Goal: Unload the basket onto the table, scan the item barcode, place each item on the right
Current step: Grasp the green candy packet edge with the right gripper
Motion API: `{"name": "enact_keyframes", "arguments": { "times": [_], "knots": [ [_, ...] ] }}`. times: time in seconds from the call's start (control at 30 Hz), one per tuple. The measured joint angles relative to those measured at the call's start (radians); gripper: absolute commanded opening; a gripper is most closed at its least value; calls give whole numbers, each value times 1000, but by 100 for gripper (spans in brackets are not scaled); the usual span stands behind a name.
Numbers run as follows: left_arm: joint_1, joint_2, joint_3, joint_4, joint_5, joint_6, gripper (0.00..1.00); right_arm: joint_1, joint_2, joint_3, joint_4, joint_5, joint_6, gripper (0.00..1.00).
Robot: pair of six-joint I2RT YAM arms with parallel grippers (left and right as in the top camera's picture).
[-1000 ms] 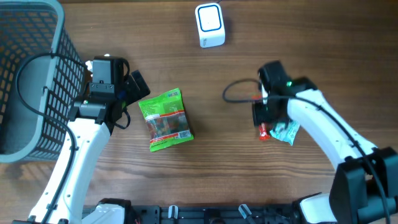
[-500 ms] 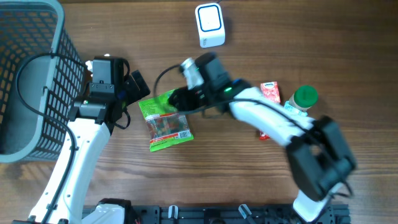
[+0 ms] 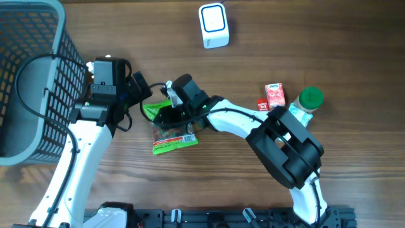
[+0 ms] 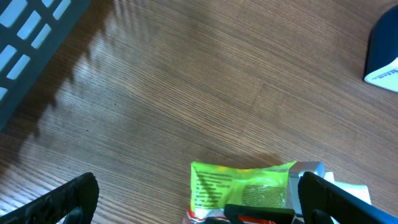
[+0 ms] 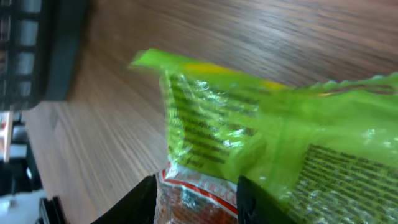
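A green snack packet [image 3: 174,130] lies on the wooden table left of centre, its upper end bunched up. My right gripper [image 3: 166,115] has reached across to it. In the right wrist view both black fingertips [image 5: 144,200] have the packet [image 5: 280,143] between them, but the right gripper [image 5: 196,202] is still part open and not yet shut on it. My left gripper [image 3: 134,103] hovers just left of the packet and stands wide open, holding nothing. The left wrist view shows the left gripper [image 4: 199,205] with the packet [image 4: 242,186] ahead of it. The white scanner [image 3: 213,25] stands at the far edge.
A grey mesh basket [image 3: 38,82] fills the left side beside the left arm. A red carton [image 3: 274,95] and a green-capped bottle [image 3: 308,101] stand at the right. The scanner's corner [image 4: 382,56] shows at the upper right of the left wrist view.
My right arm swung from the red carton on the right across to the green packet, and its jaws narrowed onto it. The left arm stayed still and open.
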Motion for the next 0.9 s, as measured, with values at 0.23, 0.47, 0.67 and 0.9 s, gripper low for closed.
{"name": "enact_keyframes", "arguments": {
  "times": [0.23,0.47,0.67,0.9],
  "knots": [
    [0,0,0,0,0,0,100,-93,-72,-4,-210,80,78,43],
    [0,0,0,0,0,0,100,-117,-216,-30,-274,150,19,57],
    [0,0,0,0,1,0,100,-117,-298,-29,-306,196,-206,71],
    [0,0,0,0,1,0,100,-180,-266,-30,-364,301,-433,68]
  ]
}}
